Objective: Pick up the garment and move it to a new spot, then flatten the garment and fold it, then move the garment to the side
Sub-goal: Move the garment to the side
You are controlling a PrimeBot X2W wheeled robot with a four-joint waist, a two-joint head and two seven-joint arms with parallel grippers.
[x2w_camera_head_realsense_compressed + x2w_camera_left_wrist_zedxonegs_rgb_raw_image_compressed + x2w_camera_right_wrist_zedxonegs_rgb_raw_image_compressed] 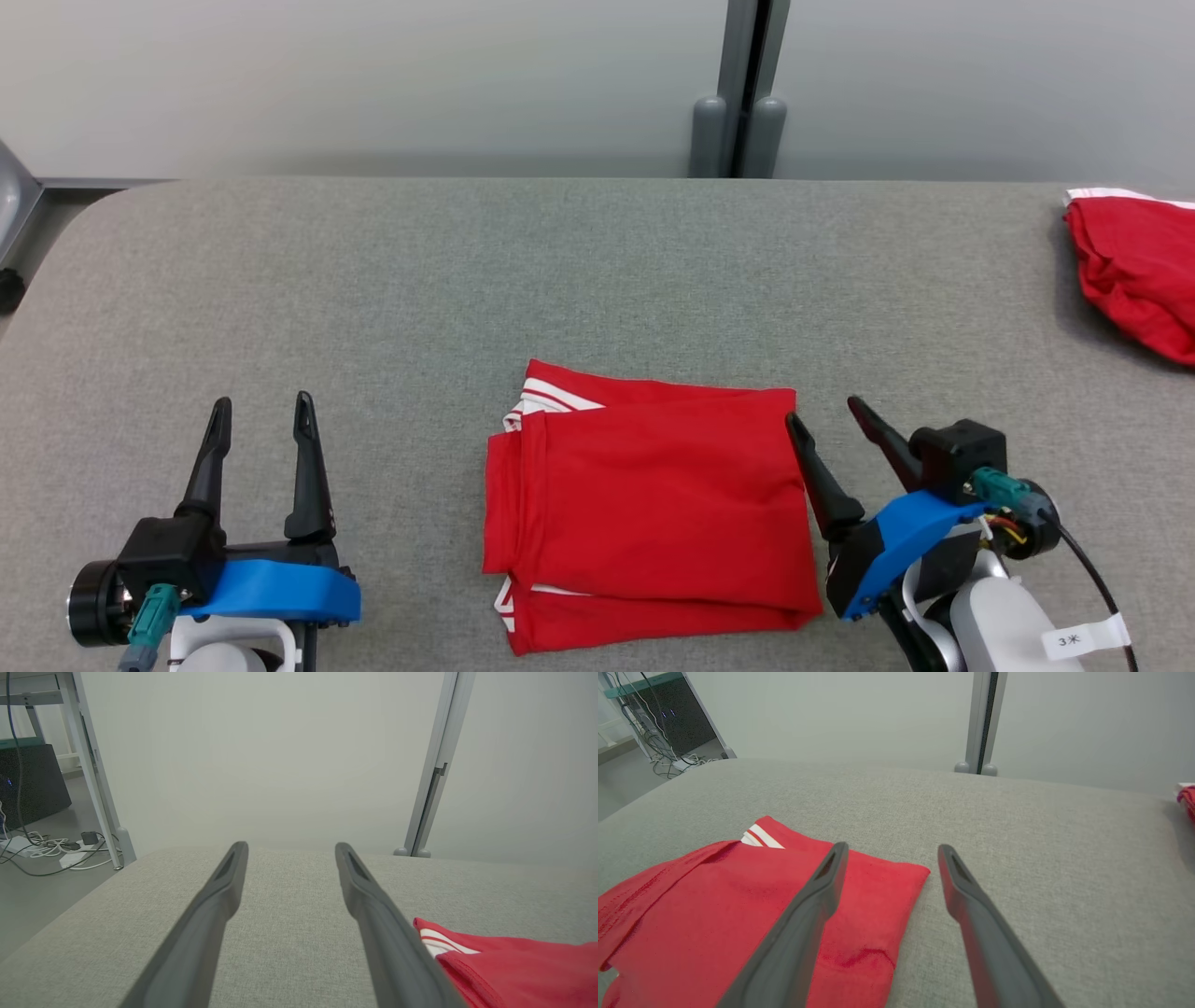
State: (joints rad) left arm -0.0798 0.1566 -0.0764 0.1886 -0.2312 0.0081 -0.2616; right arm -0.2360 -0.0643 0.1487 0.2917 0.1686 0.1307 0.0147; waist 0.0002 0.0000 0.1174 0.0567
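Note:
The garment (653,504) is red with white stripes at its edge and lies folded into a flat rectangle on the grey table, near the front and centre. It also fills the lower left of the right wrist view (714,914) and the lower right corner of the left wrist view (514,970). My right gripper (826,411) stands open at the garment's right edge, with its left finger over the fabric's edge and nothing between its fingers (889,847). Well to the left of the garment, my left gripper (261,403) is open and empty over bare table (289,844).
A second red cloth (1134,271) with a white edge lies bunched at the table's far right edge. The grey fabric table (373,299) is bare to the left and behind. A grey post (742,93) stands at the wall behind. Cables (51,851) lie on the floor to the left.

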